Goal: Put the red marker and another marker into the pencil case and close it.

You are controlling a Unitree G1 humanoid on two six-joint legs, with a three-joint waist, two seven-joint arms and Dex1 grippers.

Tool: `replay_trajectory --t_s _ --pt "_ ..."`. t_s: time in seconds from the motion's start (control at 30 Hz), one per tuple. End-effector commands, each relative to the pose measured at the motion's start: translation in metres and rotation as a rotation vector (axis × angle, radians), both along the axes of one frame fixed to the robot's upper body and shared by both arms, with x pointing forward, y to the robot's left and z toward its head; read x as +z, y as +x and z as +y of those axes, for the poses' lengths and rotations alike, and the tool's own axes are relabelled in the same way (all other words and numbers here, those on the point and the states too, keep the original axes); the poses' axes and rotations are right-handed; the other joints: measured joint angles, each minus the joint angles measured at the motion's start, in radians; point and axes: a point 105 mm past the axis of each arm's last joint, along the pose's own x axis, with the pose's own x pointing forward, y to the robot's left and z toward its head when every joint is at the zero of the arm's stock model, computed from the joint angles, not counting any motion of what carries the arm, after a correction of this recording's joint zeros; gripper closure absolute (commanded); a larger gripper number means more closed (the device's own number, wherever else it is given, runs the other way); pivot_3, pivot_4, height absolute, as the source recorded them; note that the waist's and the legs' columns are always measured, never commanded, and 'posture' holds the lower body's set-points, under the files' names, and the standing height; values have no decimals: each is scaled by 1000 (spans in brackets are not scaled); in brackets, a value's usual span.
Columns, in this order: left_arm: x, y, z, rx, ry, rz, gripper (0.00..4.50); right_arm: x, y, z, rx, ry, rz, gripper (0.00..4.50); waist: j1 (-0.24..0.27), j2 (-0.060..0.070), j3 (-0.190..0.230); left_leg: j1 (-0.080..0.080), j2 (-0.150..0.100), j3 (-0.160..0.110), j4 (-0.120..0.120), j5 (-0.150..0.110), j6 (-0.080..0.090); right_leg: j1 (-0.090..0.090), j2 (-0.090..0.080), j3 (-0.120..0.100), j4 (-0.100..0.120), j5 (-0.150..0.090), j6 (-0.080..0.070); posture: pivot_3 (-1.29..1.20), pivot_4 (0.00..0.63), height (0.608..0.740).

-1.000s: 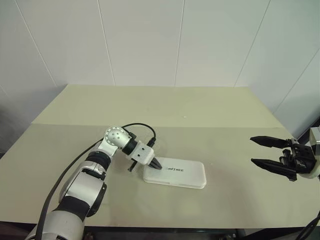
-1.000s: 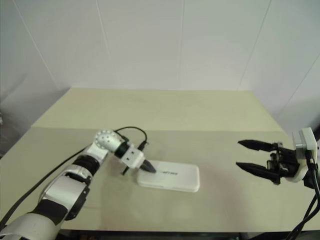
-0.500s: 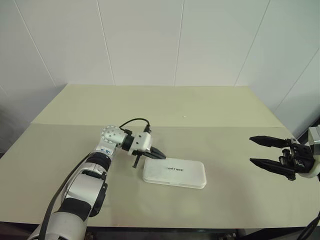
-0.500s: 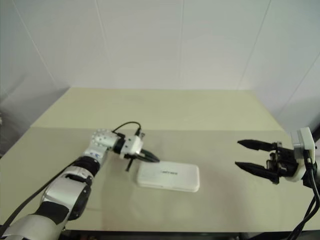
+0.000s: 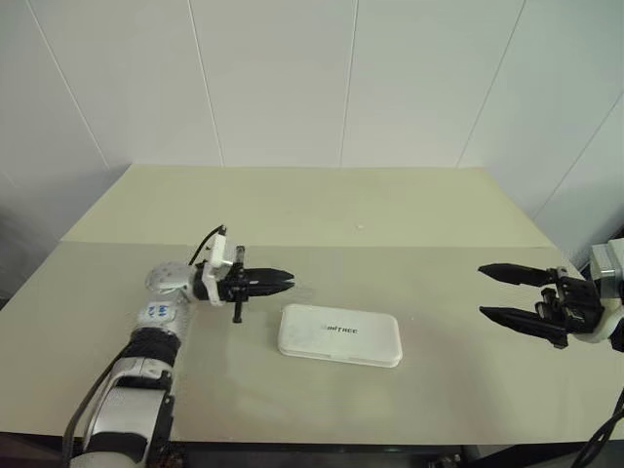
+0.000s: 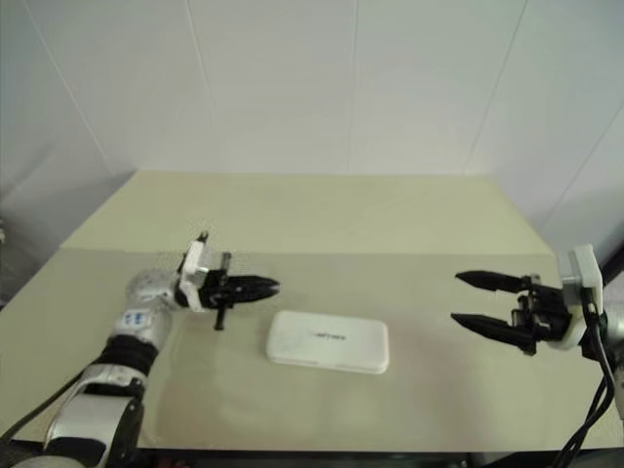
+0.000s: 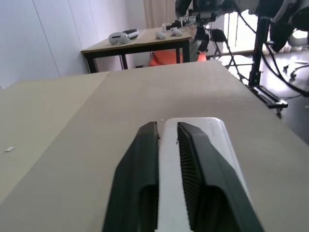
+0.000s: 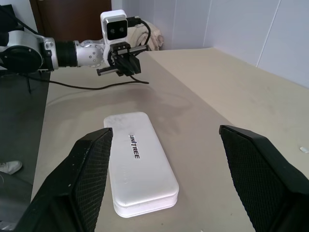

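The pencil case (image 5: 339,335) lies flat and closed on the table (image 5: 322,210), near the front edge and about midway between the two arms, its lid with the small dark logo facing up. No marker is visible on the table; whether they are inside the shut case cannot be told. The left gripper (image 5: 283,281) hangs level just left of and beyond the case's left end, clear of it, its fingers (image 7: 140,174) parted only by a narrow slot and empty. The right gripper (image 5: 497,291) hovers well apart to the right, jaws spread wide, gripping nothing. Judged handling: the case looks like hard, smooth plastic with rounded corners, so it should be light, stiff and apt to slide on the table if pushed from one side. The flat lid offers little to pinch; the better hold is probably across the short width at one end, or a fingertip under the seam along the long edge, with the other gripper bracing the base.
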Motion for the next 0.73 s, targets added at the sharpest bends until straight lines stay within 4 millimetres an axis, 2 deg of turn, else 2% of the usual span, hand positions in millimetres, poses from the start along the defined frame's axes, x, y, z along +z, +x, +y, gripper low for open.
replay_trajectory --t_s 0.03,0.27,0.3,0.43,0.73 --pt "4 -18 8 -111 30 -47 2566 9 -1 -1 12 -12 -32 0 1 0 0 0 0 0 0 0 0 0 0 0 0 0 0 0 150 740" --pt "8 -21 25 -86 80 -57 214 12 3 0 21 -32 -22 0 2 0 0 0 0 0 0 0 0 0 0 0 0 0 0 0 150 740" --pt "8 -20 29 -74 97 -55 36 13 3 1 25 -36 -23 0 2 0 0 0 0 0 0 0 0 0 0 0 -1 0 -1 0 150 740" --pt "9 -16 38 -38 128 -60 36 13 1 3 33 -48 -20 0 1 1 0 0 0 0 -1 0 -1 0 0 0 -1 -1 -1 0 150 740" --pt "10 -16 42 -36 119 -83 36 10 -11 15 43 -35 -29 0 1 1 0 0 0 0 -1 0 -1 0 0 0 -1 -1 -1 0 150 740"
